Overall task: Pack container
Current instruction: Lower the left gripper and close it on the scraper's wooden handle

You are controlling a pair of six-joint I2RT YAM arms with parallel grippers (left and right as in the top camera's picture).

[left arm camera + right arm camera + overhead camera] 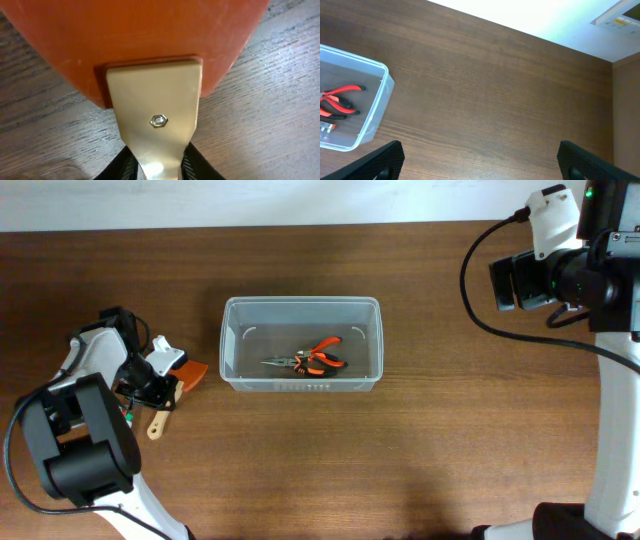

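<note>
At mid-table, the container (300, 302) sat upright and open-topped, with orange-handled pliers (315, 358) lying flat on its floor. Over on the left, well apart from it, the left gripper (159, 169) was opening around the pale handle of an orange-bladed scraper (150, 45), black fingers (125, 167) on either side. Blade down by the table (430, 450), though contact was impossible to call. Far right, the right gripper (479, 150) hung above the wood, jaws spread wide, holding nothing.
</note>
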